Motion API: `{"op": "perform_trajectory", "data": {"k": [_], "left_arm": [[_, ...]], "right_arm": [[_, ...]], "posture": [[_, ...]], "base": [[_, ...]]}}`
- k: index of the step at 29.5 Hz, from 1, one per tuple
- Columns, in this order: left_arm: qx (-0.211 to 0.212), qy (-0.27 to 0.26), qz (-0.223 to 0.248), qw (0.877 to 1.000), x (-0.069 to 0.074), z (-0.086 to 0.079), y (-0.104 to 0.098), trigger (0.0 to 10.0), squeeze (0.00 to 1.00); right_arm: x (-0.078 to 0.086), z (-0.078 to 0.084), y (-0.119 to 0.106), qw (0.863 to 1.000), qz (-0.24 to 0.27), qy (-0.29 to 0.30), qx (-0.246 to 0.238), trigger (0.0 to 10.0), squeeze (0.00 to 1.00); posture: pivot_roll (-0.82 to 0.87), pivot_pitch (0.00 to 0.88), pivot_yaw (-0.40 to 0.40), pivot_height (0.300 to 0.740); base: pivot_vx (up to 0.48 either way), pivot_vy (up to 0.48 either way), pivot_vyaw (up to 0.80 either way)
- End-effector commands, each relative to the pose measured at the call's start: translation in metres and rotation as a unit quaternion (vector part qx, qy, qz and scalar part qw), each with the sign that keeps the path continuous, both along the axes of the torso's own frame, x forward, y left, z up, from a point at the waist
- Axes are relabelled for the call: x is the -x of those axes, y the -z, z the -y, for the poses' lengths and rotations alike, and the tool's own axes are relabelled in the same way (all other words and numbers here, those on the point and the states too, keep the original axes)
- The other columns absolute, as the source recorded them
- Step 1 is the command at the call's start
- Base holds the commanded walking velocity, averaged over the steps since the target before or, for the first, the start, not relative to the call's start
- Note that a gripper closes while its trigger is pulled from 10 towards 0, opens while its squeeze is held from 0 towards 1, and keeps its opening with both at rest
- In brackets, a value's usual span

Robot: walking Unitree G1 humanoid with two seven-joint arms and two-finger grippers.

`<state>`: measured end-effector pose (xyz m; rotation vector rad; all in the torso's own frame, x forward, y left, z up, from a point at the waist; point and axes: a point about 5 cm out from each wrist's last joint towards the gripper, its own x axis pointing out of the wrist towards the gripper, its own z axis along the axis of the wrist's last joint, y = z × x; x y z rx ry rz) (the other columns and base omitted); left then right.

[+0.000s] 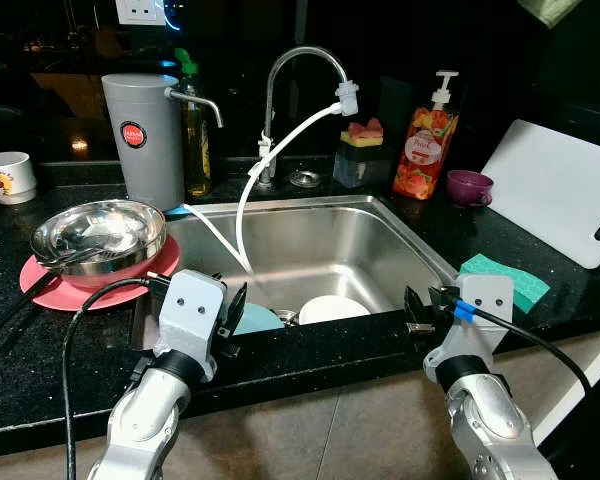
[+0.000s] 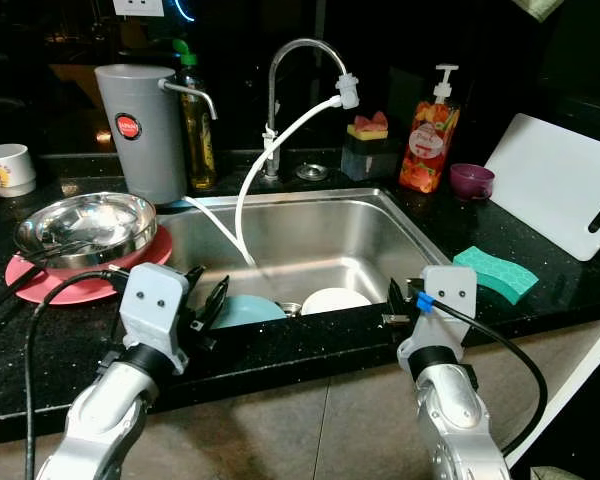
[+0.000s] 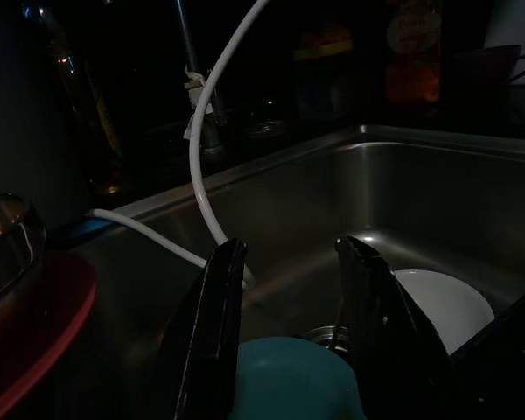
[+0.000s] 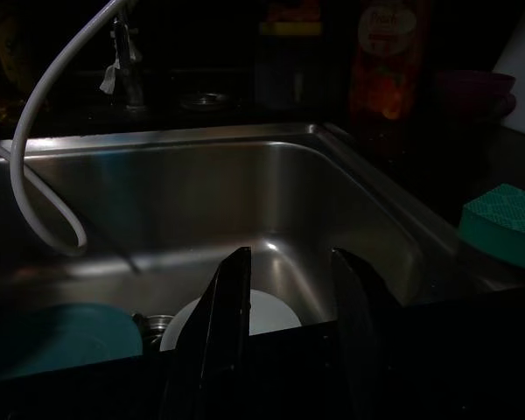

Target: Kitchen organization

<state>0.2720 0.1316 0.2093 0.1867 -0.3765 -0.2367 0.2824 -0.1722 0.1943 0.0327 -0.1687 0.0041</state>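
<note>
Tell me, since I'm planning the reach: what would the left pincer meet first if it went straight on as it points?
Probably the white hose at the sink: the open left pincer points level towards it, though depth is unclear.

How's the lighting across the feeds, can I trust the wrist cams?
Left eye view: sharp, glare on the steel bowl and sink wall. Left wrist view: dim, teal dish still readable. Right wrist view: darker, white dish faint, backsplash bottles nearly lost.
</note>
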Motion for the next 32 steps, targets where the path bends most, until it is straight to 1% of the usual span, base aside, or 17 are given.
{"op": "perform_trajectory", "data": {"k": [1, 32], "left_arm": [[0.002, 0.009, -0.003, 1.000, -0.0015, 0.0039, 0.0017, 10.0, 0.00], [0.003, 0.011, -0.004, 1.000, -0.0014, 0.0049, 0.0027, 10.0, 0.00]], "right_arm": [[0.0016, 0.0010, -0.0010, 1.000, 0.002, 0.002, -0.004, 10.0, 0.00], [0.0013, 0.0005, -0.0005, 1.000, 0.001, 0.001, -0.004, 10.0, 0.00]], "posture": [[0.08, 0.072, -0.076, 0.740], [0.08, 0.068, -0.079, 0.740]], "base": [[0.000, 0.000, 0.00], [0.000, 0.000, 0.00]]}}
